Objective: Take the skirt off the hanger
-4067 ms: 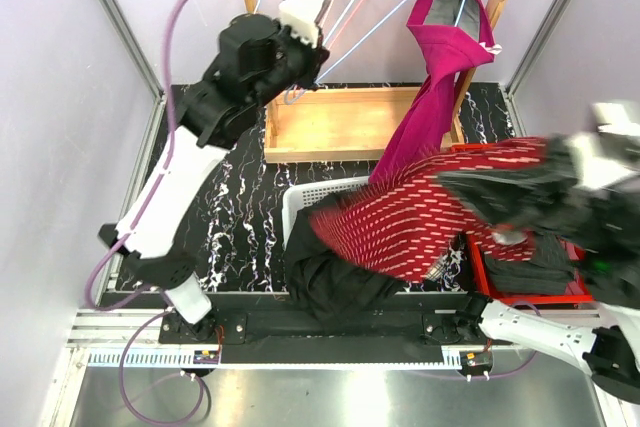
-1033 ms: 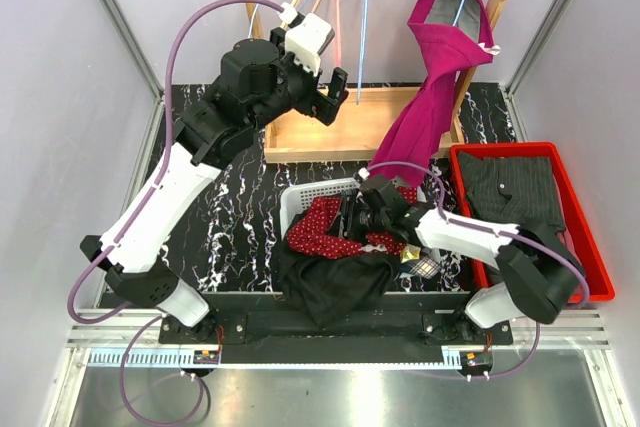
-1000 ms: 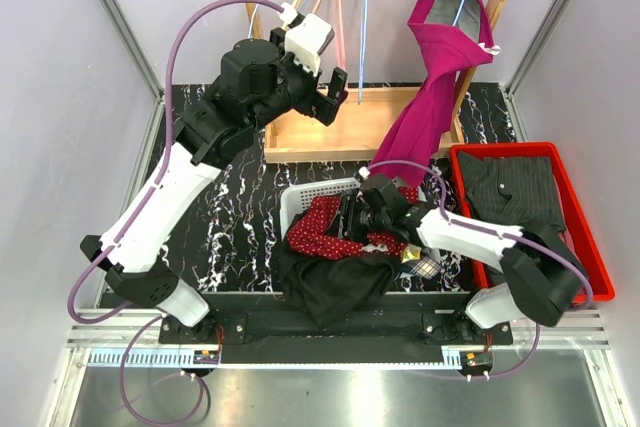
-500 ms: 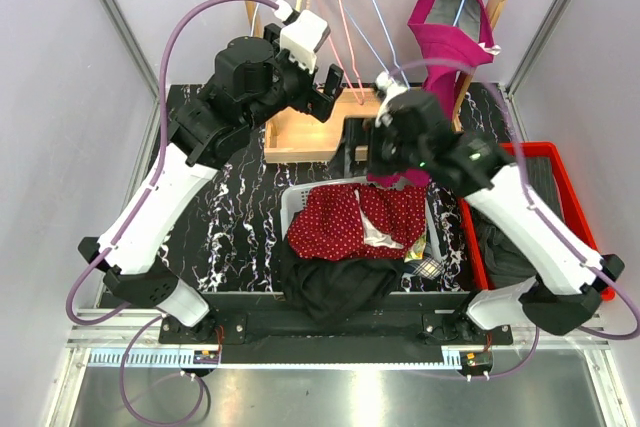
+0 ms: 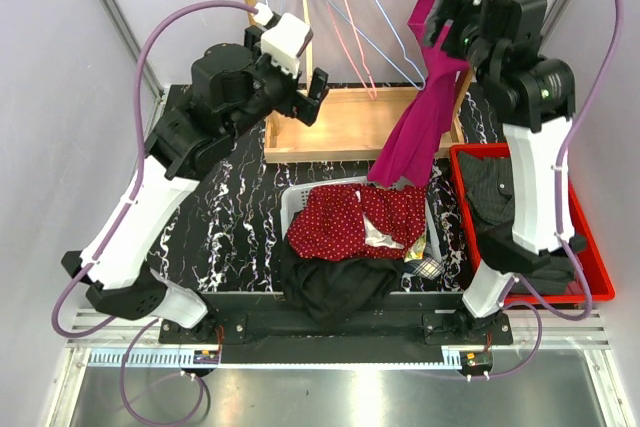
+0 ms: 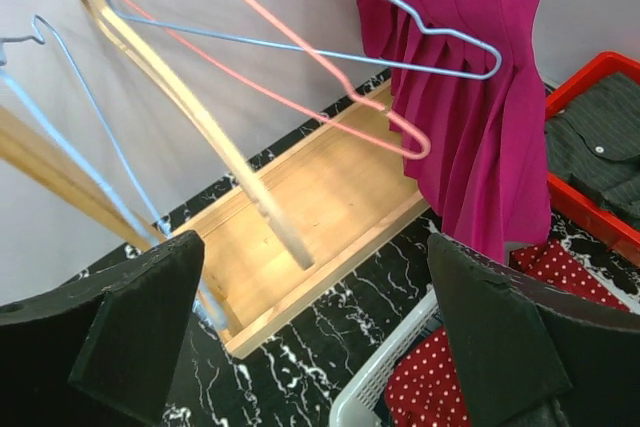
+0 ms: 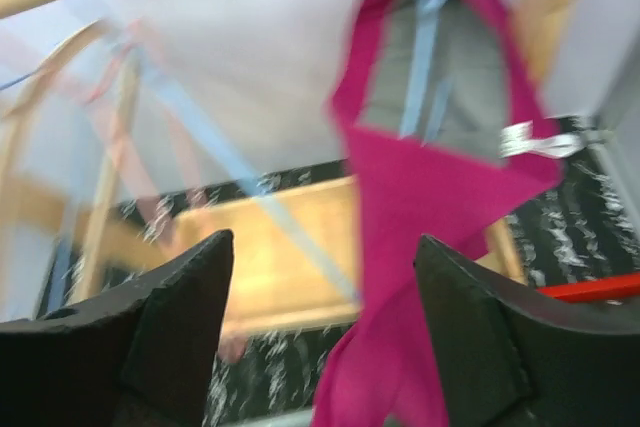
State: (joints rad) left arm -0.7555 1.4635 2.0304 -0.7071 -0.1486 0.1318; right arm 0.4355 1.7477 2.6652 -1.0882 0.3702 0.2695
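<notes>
The magenta skirt (image 5: 420, 117) is hung on a blue hanger (image 7: 422, 57) at the rack's (image 5: 350, 132) right end. The right gripper (image 7: 322, 247) is spread apart before it, and the left gripper (image 5: 310, 97) is opened wide, with nothing gripped.

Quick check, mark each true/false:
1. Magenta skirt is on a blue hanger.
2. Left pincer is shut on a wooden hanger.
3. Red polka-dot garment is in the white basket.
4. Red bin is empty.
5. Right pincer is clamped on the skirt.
1. True. The magenta skirt hangs on a blue hanger.
2. False. The left pincer is open and holds nothing.
3. True. The red polka-dot garment lies in the white basket.
4. False. The red bin holds a dark garment.
5. False. The right pincer is open, raised near the skirt's waistband, not gripping it.
</notes>
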